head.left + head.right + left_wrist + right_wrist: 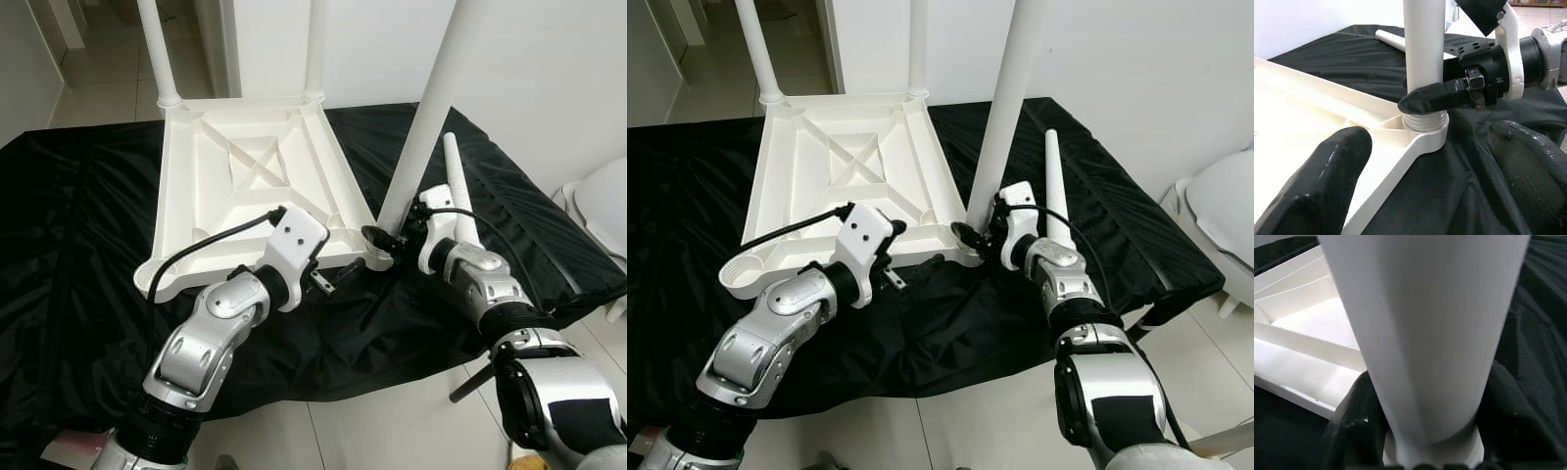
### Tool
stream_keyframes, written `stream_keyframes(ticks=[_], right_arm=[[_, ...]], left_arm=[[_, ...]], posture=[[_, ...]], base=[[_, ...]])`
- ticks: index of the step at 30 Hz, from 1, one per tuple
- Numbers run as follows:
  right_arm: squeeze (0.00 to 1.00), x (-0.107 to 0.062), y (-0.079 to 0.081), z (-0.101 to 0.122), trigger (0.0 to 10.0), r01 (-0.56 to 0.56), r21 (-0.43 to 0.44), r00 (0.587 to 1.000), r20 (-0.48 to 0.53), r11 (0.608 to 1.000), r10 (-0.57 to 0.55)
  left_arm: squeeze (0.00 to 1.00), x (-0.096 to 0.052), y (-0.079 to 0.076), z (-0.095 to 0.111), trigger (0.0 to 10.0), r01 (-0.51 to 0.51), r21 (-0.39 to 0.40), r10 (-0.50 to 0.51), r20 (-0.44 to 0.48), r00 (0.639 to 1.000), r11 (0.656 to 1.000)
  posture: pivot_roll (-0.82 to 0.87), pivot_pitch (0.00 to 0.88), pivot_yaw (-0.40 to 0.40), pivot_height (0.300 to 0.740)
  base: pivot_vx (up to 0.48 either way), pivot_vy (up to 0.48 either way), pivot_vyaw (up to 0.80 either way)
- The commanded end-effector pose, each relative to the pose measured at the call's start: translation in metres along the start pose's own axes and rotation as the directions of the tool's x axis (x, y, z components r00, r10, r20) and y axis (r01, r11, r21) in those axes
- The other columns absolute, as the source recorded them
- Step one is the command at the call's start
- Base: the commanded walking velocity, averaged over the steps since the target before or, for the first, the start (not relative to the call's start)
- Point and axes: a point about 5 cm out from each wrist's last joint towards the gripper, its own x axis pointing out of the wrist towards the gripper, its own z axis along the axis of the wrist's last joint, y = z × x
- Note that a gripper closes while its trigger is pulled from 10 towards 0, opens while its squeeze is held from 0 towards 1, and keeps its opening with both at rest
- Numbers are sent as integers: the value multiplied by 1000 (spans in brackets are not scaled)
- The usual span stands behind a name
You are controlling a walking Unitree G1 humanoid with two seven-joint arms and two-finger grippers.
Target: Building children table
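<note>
Right gripper (384,235): clamped around the base of a white table leg (421,127), held upright in the near-right corner socket of the inverted white tabletop (250,186). Left gripper (333,279): spread wide, nothing held, positioned just beside that corner. Spare leg (458,191): laid on the black cloth (78,245) covering the bench.

Right gripper (978,238) clamped — left gripper (338,285) spread, both arms forward.

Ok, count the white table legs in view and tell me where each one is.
4. Two legs stand in the far corners of the upturned tabletop: far-left leg, far-right leg. The right gripper grips the near-right leg. A loose leg lies on the black cloth.
</note>
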Motion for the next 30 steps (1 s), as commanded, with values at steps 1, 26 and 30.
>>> stream_keyframes(ticks=[1,26,30], right_arm=[[0,-1,2,-7,0,-5,32,1000,-14,999,6],[0,5,4,-10,10000,328,189,939,39,926,-341],[0,14,18,-8,10000,400,246,904,49,883,-424]], left_arm=[[0,0,1,2,10000,-6,7,6,-3,1000,1000],[0,1,-3,3,10000,25,-13,-25,11,1000,1000],[0,1,-5,1,10000,28,-15,-28,8,1000,999]], posture=[[-16,19,-9,740],[-42,19,-9,740],[-42,14,-12,740]], base=[[0,0,0],[0,0,0],[0,0,0]])
